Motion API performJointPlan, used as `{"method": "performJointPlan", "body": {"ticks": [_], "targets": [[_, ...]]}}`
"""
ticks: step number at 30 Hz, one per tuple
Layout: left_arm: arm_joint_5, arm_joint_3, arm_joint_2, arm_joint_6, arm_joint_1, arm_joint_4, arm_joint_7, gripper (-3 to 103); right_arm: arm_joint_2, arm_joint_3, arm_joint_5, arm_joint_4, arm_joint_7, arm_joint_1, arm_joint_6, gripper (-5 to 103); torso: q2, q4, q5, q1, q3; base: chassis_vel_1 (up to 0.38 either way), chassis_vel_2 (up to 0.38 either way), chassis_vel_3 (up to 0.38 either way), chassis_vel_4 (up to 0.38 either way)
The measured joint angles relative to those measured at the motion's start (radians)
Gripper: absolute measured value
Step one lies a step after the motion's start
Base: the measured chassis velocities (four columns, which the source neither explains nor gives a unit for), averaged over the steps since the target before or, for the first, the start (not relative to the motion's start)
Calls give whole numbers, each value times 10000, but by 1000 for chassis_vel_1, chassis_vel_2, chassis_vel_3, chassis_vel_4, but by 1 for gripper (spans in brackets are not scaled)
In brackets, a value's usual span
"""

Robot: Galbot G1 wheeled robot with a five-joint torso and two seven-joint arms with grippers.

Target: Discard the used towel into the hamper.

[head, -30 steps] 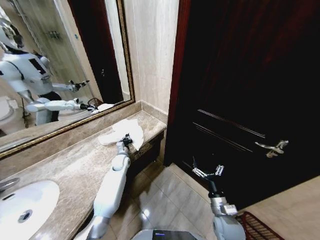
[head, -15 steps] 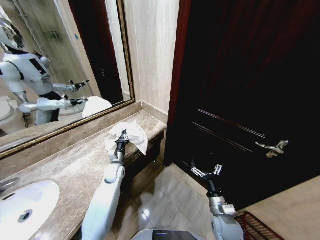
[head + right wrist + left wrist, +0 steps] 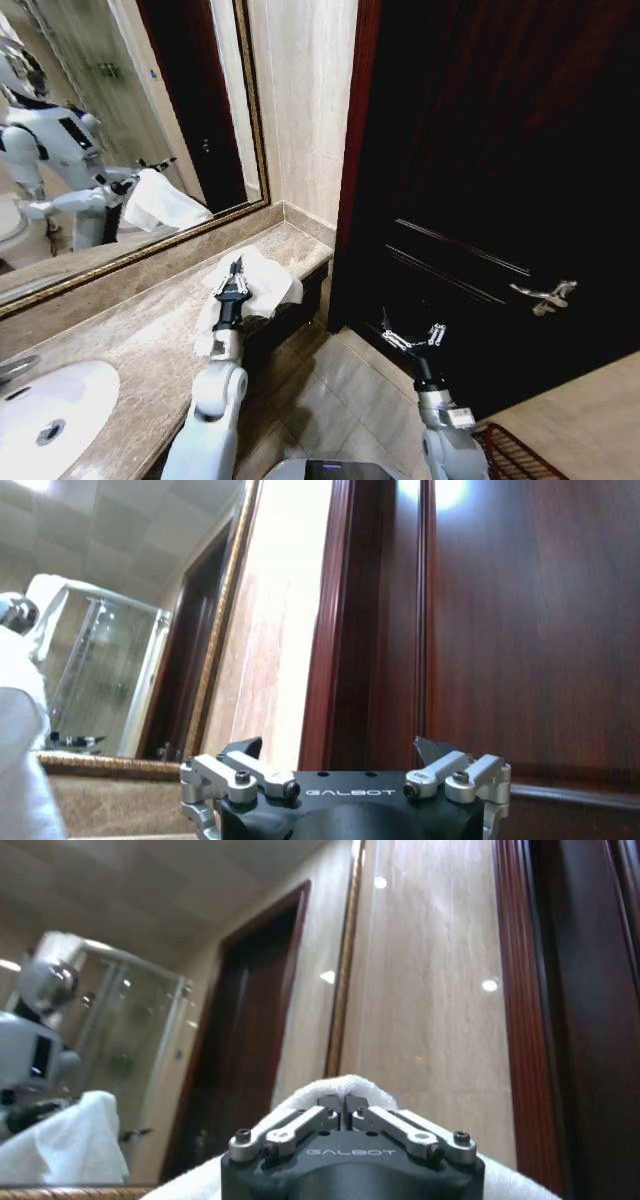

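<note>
The white towel [image 3: 268,280] hangs lifted off the marble counter [image 3: 130,340] near its right end, and my left gripper [image 3: 236,265] is shut on a fold of it, pointing upward. In the left wrist view the fingers [image 3: 318,1119] are pressed together, and the towel [image 3: 345,1084] bulges just beyond them. My right gripper [image 3: 410,336] hovers open and low in front of the dark door, holding nothing; its jaws stand well apart in the right wrist view [image 3: 335,750]. The hamper [image 3: 512,452], a dark reddish wire basket, peeks in at the bottom right on the floor.
A white sink [image 3: 50,405] is set in the counter at the left. A framed mirror [image 3: 120,120] backs the counter. The dark door [image 3: 500,180] with a metal handle [image 3: 545,295] stands to the right. Tiled floor [image 3: 340,390] lies between counter and door.
My left gripper has lifted the towel from the counter and drawn it back toward me; the towel now hangs off the gripper. The right arm has barely moved.
</note>
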Motion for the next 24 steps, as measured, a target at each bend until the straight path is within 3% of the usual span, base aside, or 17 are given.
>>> {"method": "performJointPlan", "body": {"ticks": [8, 15, 24], "targets": [[108, -277, -221, -151, 1275, -1433, -28, 2, -1, 11, 228, 139, -43, -39, 205, 100, 1, 5, 1, -1, 0, 0, 0, 0, 0], [212, -163, -197, -250, 1290, -1394, 280, 2, -1, 53, 307, 322, -74, -132, 250, 100, 1, 2, 1, 0, 0, -20, -44, -42, -29], [448, 6, 38, -506, 1047, -481, 667, 2, -1, 382, 601, 454, 101, -231, 237, 100, 0, 2, 0, 1, 1, -69, -74, -64, -79]]}}
